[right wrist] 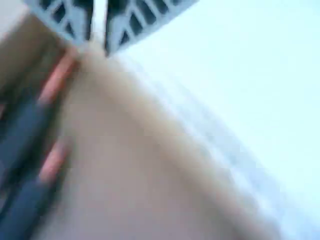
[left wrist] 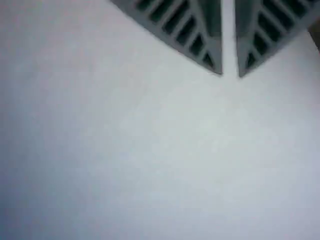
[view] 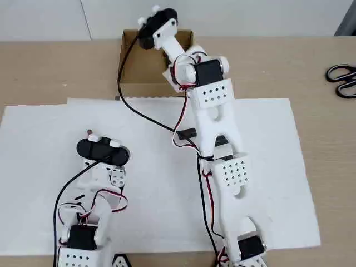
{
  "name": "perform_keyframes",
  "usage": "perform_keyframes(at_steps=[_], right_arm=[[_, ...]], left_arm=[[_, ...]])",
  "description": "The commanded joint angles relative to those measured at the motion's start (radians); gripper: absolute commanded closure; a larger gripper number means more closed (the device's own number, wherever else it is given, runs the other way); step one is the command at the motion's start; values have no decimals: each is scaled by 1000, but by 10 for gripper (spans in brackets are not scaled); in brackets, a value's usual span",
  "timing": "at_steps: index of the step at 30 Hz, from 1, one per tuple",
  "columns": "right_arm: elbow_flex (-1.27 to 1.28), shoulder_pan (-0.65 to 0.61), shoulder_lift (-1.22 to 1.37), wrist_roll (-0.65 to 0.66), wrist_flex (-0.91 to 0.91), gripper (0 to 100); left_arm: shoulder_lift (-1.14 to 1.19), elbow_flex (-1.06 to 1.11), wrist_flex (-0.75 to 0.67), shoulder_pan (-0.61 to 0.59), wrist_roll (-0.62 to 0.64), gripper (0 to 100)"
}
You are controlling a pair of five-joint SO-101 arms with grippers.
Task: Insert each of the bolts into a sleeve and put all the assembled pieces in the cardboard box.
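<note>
High view shows the right arm (view: 214,117) stretched across the light wooden table (view: 311,61) to an open brown cardboard box (view: 132,67) at the far edge, with its wrist above the box's interior. The left arm (view: 97,167) sits folded at the near side, over a large white paper sheet (view: 267,167) that covers the middle of the table. A pair of black-handled scissors (view: 342,80) lies on the bare wood, well apart from both arms.

From the right wrist view, the right gripper (right wrist: 97,45) has its grey ribbed fingers pressed almost together, only a thin slit between them and nothing pinched. It hangs by the box's wall. Beside it, inside the box, lie blurred dark pieces with orange ends (right wrist: 55,82), at least two, side by side; bolt and sleeve cannot be told apart.

From the left wrist view, the left gripper (left wrist: 230,74) is likewise drawn nearly together, holding nothing, just above the paper.
</note>
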Motion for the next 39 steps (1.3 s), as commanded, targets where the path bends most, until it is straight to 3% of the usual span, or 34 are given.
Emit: perform_keyframes(at_steps=[1, 11, 17, 23, 32, 39], right_arm=[[-52, 15, -21, 3, 50, 983], [28, 28, -93, 17, 76, 978], [488, 30, -352, 150, 70, 906], [884, 33, -532, 413, 58, 861], [967, 73, -529, 700, 56, 859], [967, 56, -467, 819, 56, 858]], left_arm=[[-3, -4, 8, -5, -5, 994], [-3, -4, 5, -118, -3, 994], [-3, -4, 5, -118, -3, 994], [-3, -4, 5, -118, -3, 994], [-3, -4, 6, -121, -3, 994], [-3, -4, 6, -121, -3, 994]])
